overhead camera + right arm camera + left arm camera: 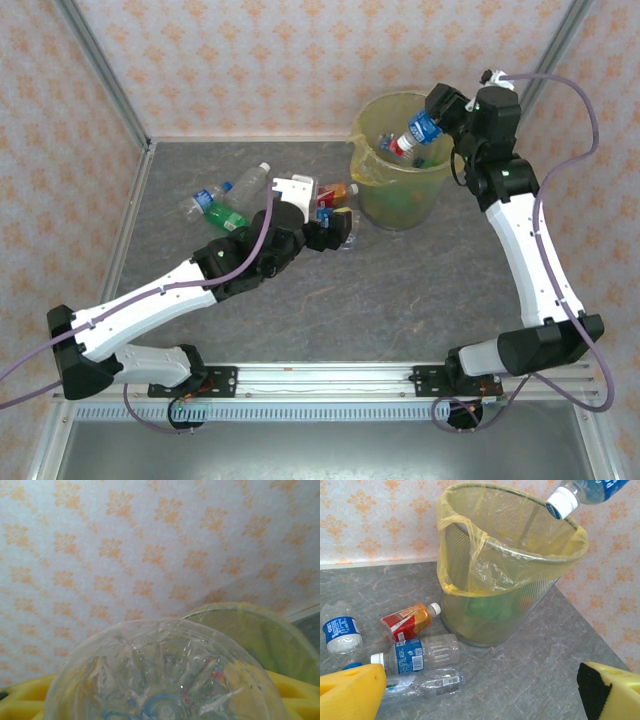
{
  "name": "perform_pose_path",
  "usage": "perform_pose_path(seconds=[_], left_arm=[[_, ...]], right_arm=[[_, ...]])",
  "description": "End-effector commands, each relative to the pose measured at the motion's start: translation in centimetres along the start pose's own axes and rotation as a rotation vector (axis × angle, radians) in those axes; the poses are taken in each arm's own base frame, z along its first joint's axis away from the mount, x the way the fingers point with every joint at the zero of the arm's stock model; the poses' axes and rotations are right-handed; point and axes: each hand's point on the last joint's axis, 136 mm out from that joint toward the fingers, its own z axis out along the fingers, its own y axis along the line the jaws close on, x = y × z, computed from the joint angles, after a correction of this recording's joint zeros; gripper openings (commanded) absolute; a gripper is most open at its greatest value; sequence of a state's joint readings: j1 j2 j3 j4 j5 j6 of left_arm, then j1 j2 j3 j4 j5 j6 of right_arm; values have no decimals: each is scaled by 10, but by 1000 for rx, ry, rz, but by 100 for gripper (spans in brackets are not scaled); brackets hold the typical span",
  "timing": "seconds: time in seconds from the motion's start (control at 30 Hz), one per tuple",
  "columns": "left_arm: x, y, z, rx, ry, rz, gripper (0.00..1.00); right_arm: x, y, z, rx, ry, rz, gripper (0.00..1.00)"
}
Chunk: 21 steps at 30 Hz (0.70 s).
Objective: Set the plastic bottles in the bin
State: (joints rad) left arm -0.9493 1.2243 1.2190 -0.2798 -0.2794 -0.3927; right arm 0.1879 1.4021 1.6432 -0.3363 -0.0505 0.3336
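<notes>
The bin (pixel 400 165), a yellow-lined mesh bucket, stands at the back right of the table. My right gripper (pixel 432 118) is shut on a clear blue-labelled bottle (pixel 415 133), held cap-down over the bin's opening. In the right wrist view the bottle's base (pixel 165 675) sits between the yellow fingers (pixel 20 700). My left gripper (pixel 340 225) hangs open and empty just left of the bin. Below it lie a red-orange bottle (pixel 407 621), a blue-labelled bottle (pixel 415 655) and a crushed clear bottle (pixel 425 684). Green shows through the bin wall (pixel 510 580).
More bottles lie at the back left of the table: a clear one (pixel 250 180), a blue-labelled one (pixel 205 198) and a green one (pixel 228 218). Another blue-labelled bottle (pixel 340 632) is at the left of the left wrist view. Patterned walls close in the table.
</notes>
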Motion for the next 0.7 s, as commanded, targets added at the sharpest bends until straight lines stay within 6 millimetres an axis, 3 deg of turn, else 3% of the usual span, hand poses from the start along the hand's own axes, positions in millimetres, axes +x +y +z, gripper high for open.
perform_pose_path(seconds=[0.0,0.17,0.33,0.47,0.57,0.67], left_arm=[[-9,8,-9,-25,-42,-22,99],[-10,11,-10,-39,-48,-14,99],[-10,11,-8,-42,-45,-10,99],[-10,10,-4,-46,-37,-3,99],[-9,9,0,-48,-28,2,99],[-7,7,4,-43,-20,5,99]], right_arm=[[-14,-11,10,80,-69,-41,64],[-1,-21,29,130,-31,-73,65],[24,-22,44,126,46,-105,66],[37,-12,40,82,81,-123,75],[39,-11,34,70,79,-123,95],[35,-12,26,75,67,-127,100]])
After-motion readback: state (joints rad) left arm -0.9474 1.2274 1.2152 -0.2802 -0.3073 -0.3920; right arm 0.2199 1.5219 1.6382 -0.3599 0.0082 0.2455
